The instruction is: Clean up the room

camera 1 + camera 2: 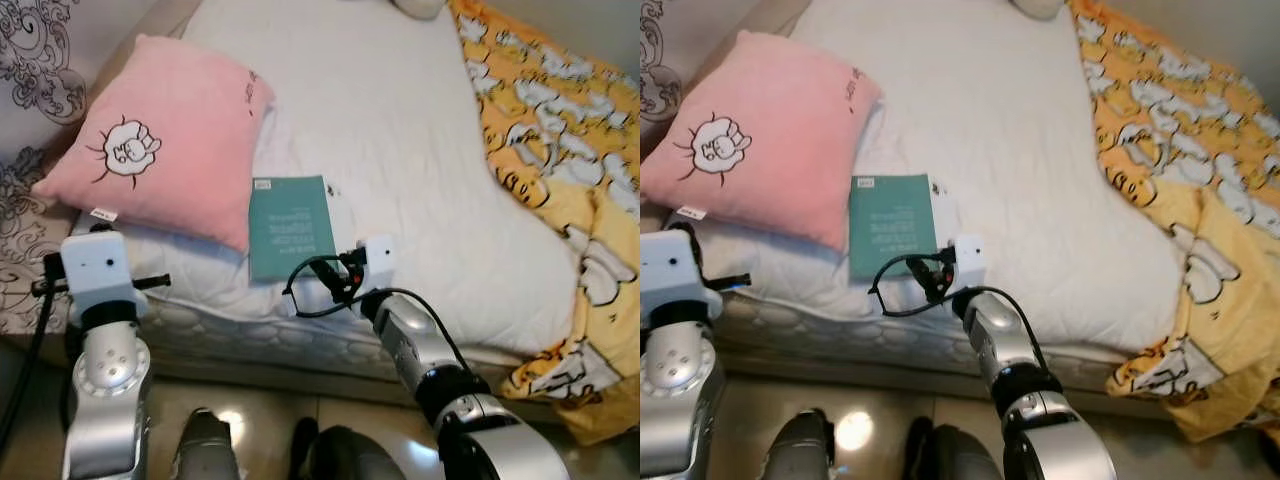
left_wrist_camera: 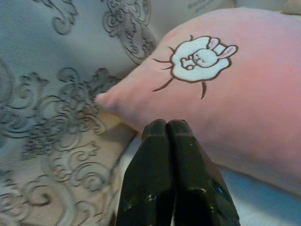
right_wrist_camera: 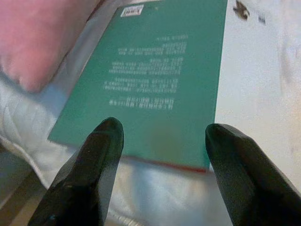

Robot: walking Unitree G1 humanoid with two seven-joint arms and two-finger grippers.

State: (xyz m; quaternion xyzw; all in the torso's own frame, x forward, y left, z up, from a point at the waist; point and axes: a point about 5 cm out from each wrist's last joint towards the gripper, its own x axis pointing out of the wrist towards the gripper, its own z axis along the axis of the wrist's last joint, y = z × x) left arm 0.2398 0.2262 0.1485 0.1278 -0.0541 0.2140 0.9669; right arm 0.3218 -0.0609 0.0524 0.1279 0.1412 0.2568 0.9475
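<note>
A green book [image 1: 290, 228] lies flat on the white bed sheet [image 1: 400, 150], close to the bed's front edge. Its left side is close to a pink pillow [image 1: 165, 135] printed with a cartoon rabbit. My right gripper [image 3: 164, 134] is open just short of the book's [image 3: 155, 89] near edge, one finger toward each corner and nothing between them. At the bed's front left corner my left gripper [image 2: 167, 125] is shut and empty, pointing at the pink pillow's [image 2: 225, 94] corner.
A yellow blanket [image 1: 560, 150] with a white cartoon pattern covers the bed's right side and hangs over the front. A grey ornate-patterned fabric [image 1: 30, 60] stands at the left. The mattress edge [image 1: 250, 335] meets the tiled floor [image 1: 260, 410] below.
</note>
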